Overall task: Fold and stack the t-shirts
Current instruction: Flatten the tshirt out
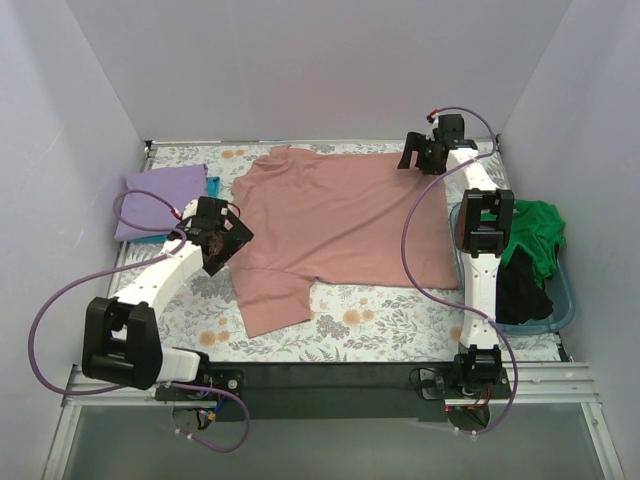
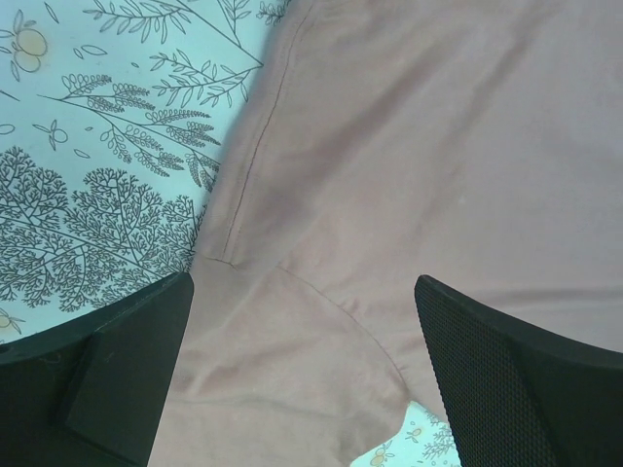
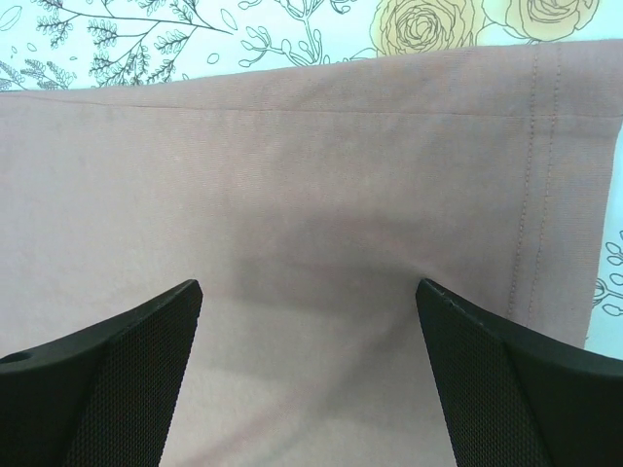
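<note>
Your left gripper (image 1: pixel 224 240), jaws wide and empty, hangs over the sleeve seam of the pink t-shirt (image 1: pixel 340 225) — your right gripper (image 1: pixel 422 158), equally wide, over its hem corner.

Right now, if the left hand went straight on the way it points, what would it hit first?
The pink t-shirt, near its sleeve seam, probably; the left hand is open above it, gap unclear.

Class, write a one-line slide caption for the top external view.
Left fingers and right fingers, both open, poised over a pink t-shirt spread on the floral table.
</note>
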Tool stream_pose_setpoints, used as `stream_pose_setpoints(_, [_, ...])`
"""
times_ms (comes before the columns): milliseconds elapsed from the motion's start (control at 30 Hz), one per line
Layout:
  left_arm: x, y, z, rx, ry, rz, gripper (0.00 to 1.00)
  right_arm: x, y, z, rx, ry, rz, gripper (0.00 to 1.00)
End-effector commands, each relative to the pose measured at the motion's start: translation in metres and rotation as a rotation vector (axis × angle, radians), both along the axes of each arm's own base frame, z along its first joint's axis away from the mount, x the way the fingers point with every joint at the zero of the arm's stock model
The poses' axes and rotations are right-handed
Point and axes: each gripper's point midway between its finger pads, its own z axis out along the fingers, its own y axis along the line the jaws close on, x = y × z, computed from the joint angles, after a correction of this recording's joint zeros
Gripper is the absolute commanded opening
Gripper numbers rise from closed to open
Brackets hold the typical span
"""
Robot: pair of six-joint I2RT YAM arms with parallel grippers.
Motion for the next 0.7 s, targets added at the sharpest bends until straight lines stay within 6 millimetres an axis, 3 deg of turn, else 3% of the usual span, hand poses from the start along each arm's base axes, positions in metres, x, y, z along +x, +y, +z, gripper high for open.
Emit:
stream_pose_setpoints(0, [-0.002,-0.007,-0.009,-0.028,0.026,-0.024,0.98,-0.012,-0.001,-0.031,-0.006,0.061,0.056,0.98])
stream_pose_setpoints(100, [-0.007,-0.011,-0.011,-0.051,0.036,-0.036,0.98,-0.011,0.004,-0.012,0.008,0.026,0.091,0.98])
stream_pose_setpoints(267, [-0.025,-0.013,-0.004,-0.077,0.059,-0.026,0.98,-0.011,0.01,0.066,-0.026,-0.092,0.099,0.98])
stream_pose_setpoints(300, [-0.03,-0.016,-0.001,-0.089,0.056,-0.038,0.98,-0.017,0.014,0.071,-0.033,-0.087,0.105,0.98])
stream_pose_setpoints(333, [-0.041,-0.016,-0.004,-0.086,0.087,-0.037,0.98,-0.023,0.013,0.101,-0.041,-0.124,0.091,0.98])
stream_pose_setpoints(367, [-0.048,-0.018,-0.006,-0.093,0.105,-0.036,0.98,-0.03,0.014,0.11,-0.046,-0.13,0.088,0.98])
stream_pose_setpoints(433, [-0.07,-0.022,-0.012,-0.094,0.157,-0.048,0.98,-0.057,0.019,0.129,-0.059,-0.124,0.068,0.98])
stream_pose_setpoints(500, [-0.096,-0.021,-0.025,-0.09,0.232,-0.038,0.98,-0.085,0.031,0.127,-0.07,-0.093,0.083,0.98])
stream_pose_setpoints(533, [-0.104,-0.025,-0.025,-0.109,0.237,-0.046,0.98,-0.113,0.028,0.121,-0.093,-0.051,0.053,0.98])
stream_pose_setpoints(667, [-0.145,-0.029,-0.041,-0.15,0.303,-0.028,0.98,-0.177,0.047,0.118,-0.098,-0.025,0.04,0.98])
